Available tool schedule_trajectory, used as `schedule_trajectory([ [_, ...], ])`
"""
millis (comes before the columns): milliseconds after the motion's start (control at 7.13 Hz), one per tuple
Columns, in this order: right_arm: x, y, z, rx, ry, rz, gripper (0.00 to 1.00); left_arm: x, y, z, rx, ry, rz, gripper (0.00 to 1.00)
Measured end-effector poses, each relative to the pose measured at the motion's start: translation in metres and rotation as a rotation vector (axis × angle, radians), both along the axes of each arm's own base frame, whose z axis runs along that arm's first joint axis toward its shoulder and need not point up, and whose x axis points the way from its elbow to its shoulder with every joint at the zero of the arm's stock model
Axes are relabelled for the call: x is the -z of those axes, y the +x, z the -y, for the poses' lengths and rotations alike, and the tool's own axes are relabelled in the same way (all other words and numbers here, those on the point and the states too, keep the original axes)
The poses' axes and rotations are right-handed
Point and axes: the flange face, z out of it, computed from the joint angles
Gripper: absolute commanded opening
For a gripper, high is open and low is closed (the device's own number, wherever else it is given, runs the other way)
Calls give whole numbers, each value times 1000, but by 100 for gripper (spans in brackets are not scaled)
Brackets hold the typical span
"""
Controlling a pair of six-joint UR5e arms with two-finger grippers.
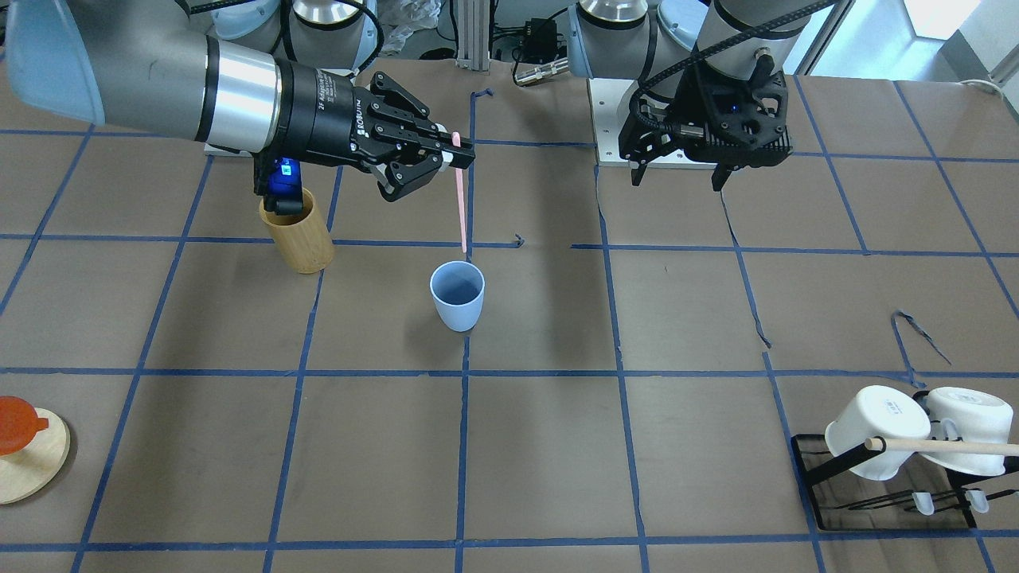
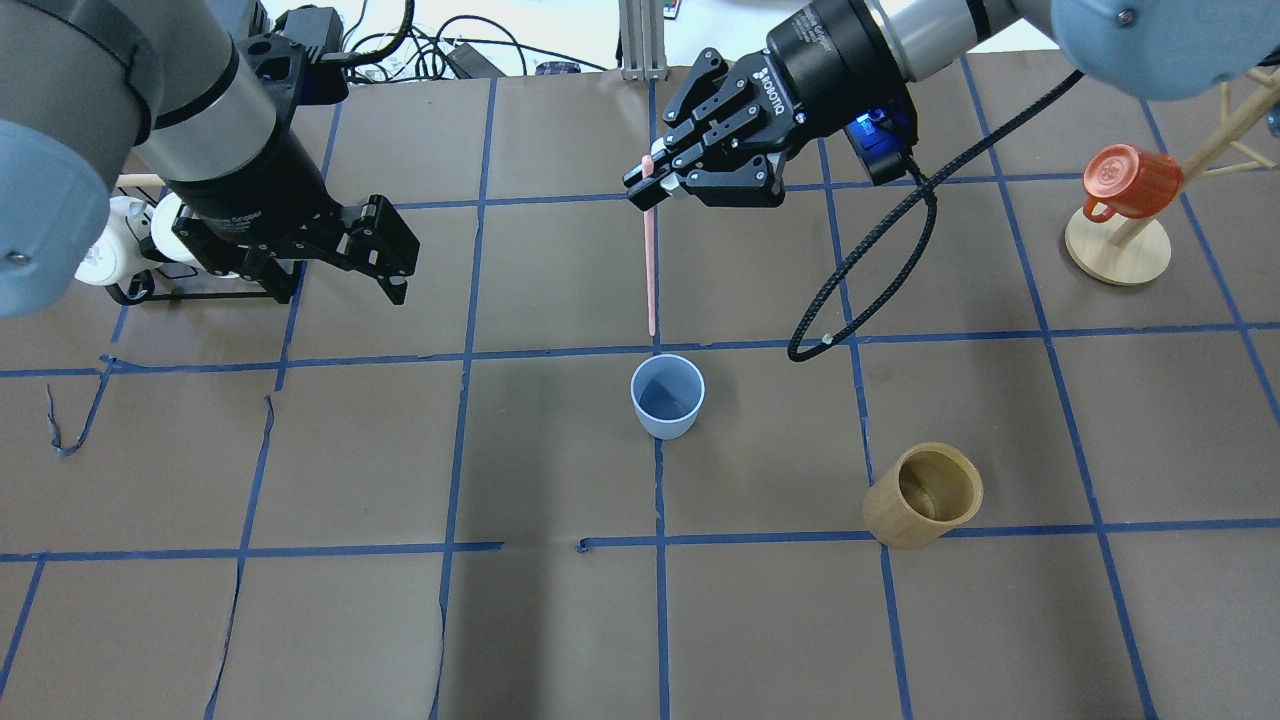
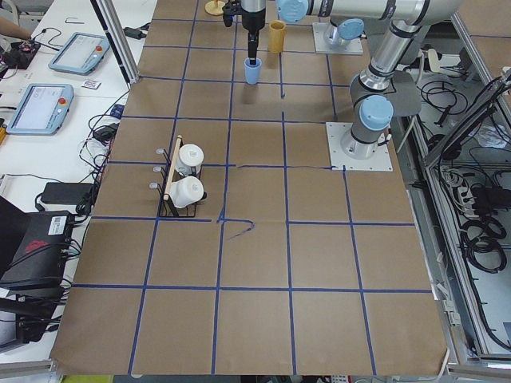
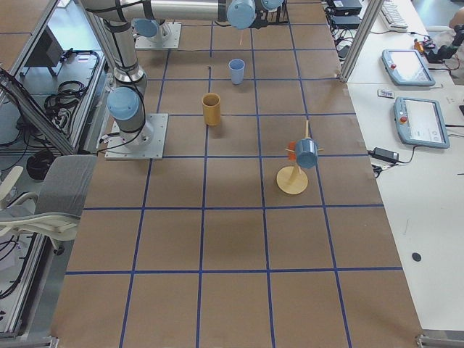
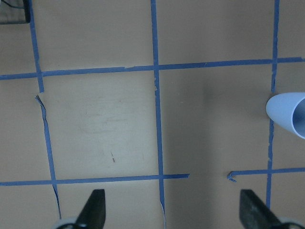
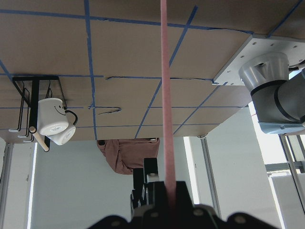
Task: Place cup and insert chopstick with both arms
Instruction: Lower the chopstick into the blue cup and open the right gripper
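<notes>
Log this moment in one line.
right gripper: shut on pink chopstick, hanging above blue cup | left gripper: open, empty | blue cup: upright, empty

Six cameras round my desk point(image 2: 300, 620).
Overhead looks down from behind my shoulders; the front one faces me from twelve o'clock; side views sit far off at nine and three; these four share the blue cup point(image 2: 667, 396).
</notes>
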Motion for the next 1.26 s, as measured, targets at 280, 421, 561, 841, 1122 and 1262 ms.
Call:
schedule_trajectory([
  [280,-2,-1,-7,-9,15,-18,19,0,0,0,0,0,-1,100],
  [421,-3,0,-9,-12,18,-19,19,0,0,0,0,0,-1,100],
  [561,-4,1,-10,-13,19,-19,20,0,0,0,0,0,-1,100],
  [841,-3,1,-10,-14,20,-17,20,0,0,0,0,0,-1,100],
  [1122,-2,1,-10,-15,16,-16,22,-1,0,0,0,-1,-2,100],
  [1262,-2,1,-9,-15,15,-14,39,-1,-1,0,1,-2,-2,100],
])
